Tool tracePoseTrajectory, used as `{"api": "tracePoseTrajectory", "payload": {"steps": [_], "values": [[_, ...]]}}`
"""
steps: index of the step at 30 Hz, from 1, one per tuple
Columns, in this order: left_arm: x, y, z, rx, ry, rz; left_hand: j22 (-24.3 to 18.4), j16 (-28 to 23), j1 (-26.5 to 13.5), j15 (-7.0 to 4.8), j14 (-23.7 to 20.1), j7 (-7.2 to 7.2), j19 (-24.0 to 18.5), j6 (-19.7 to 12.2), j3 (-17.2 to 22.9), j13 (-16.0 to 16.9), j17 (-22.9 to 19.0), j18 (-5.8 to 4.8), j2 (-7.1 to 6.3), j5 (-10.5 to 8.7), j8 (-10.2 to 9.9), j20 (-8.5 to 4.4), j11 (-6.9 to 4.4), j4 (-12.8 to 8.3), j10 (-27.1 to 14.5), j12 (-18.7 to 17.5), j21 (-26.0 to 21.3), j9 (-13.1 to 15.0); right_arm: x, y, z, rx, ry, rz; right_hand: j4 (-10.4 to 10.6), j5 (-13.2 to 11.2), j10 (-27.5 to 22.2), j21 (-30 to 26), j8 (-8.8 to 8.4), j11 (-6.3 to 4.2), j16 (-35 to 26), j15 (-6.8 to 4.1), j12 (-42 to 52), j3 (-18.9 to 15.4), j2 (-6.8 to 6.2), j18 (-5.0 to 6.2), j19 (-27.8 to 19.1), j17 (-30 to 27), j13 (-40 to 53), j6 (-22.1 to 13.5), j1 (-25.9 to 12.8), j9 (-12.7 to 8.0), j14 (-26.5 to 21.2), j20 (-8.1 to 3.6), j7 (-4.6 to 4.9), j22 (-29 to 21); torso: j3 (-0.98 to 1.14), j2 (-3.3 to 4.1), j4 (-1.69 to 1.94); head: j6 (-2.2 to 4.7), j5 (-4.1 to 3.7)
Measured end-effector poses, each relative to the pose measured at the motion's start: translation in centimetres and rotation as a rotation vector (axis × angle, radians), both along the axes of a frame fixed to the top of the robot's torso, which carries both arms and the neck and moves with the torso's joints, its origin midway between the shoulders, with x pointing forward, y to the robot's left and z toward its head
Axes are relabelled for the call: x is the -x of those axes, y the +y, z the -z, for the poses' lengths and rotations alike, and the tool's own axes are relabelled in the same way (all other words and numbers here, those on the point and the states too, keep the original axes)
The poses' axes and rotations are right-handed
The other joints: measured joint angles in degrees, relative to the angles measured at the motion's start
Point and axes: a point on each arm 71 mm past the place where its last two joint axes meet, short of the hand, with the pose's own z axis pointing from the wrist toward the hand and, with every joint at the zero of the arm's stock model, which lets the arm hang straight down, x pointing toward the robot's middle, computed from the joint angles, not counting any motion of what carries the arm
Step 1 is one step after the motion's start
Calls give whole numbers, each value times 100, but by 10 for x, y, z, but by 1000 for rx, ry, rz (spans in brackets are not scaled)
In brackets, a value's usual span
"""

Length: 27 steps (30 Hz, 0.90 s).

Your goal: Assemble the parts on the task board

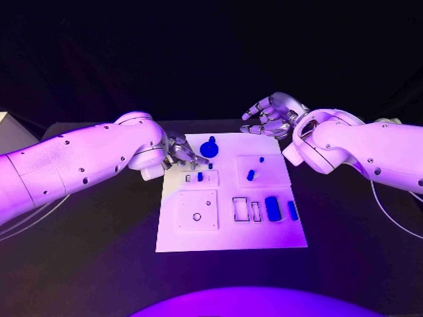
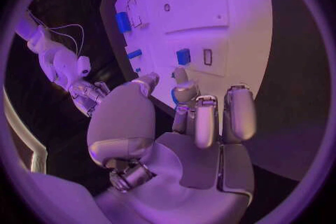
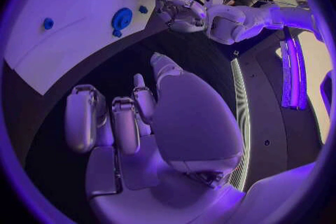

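Black worktop [image 1: 97,264], the board [image 1: 232,231] mid-table with blue parts [image 1: 271,208] standing and lying on it. My left hand [image 1: 182,153] sits at the board's far left corner by the round part [image 1: 209,147]; whether its fingers hold anything I cannot tell. Right hand [image 1: 271,115] hovers beyond, fingers apart, empty. I judge a pick is starting; next needs a careful pinch

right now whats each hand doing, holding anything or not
Left hand: at the far left edge of the white task board; cannot tell whether it pinches anything.
Right hand: open, fingers apart, holding nothing, beyond the board's far edge.
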Motion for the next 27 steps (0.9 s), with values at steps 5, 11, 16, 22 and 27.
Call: {"api": "tracePoseTrajectory", "payload": {"steps": [5,11,16,22,27], "values": [[-7,12,-7,15,-11,-34,-222,-79,471,0,0,81,-140,-149,7,-314,0,0,116,37,-68,51,49,-51,-256,-233,-123,13,0,-1,0,0,0,2,0,0,0,0,0,0,0,0,0,0,0,0,0,0,0,-16,0,0,0,0,16,0,3,3,3,6,-7],[-24,35,-18,18,-39,-99,-569,-211,754,127,-1,237,-401,-485,94,-860,0,-1,166,45,-334,131,191,-35,-678,-598,-296,-99,0,-2,0,1,1,4,0,0,0,0,0,0,0,0,0,0,0,0,0,0,0,-16,0,0,0,0,16,-1,7,3,9,31,7],[-36,40,-22,23,-52,-128,-615,-228,754,208,1,349,-453,-657,107,-970,0,-1,166,45,-578,183,296,-22,-784,-649,-319,-263,0,-2,0,0,1,4,0,0,0,0,0,0,0,0,0,0,0,0,0,-1,0,-16,0,0,0,0,16,-1,4,7,7,46,34],[-45,37,-22,26,-59,-141,-586,-229,754,208,1,349,-452,-657,107,-941,0,-1,166,45,-581,183,296,-22,-784,-649,-319,-288,0,-1,0,0,1,2,0,0,0,0,0,0,0,0,0,0,0,0,0,2,0,-16,0,0,0,0,16,-2,-7,25,-2,69,48],[-52,35,-21,18,-59,-152,-568,-228,754,208,1,349,-429,-657,107,-929,0,0,166,45,-600,206,296,-22,-783,-649,-319,-304,1,0,0,-1,1,0,0,0,0,0,0,0,0,0,0,0,0,0,0,4,3,-16,0,0,0,0,16,-2,-10,38,-5,77,52]]}}
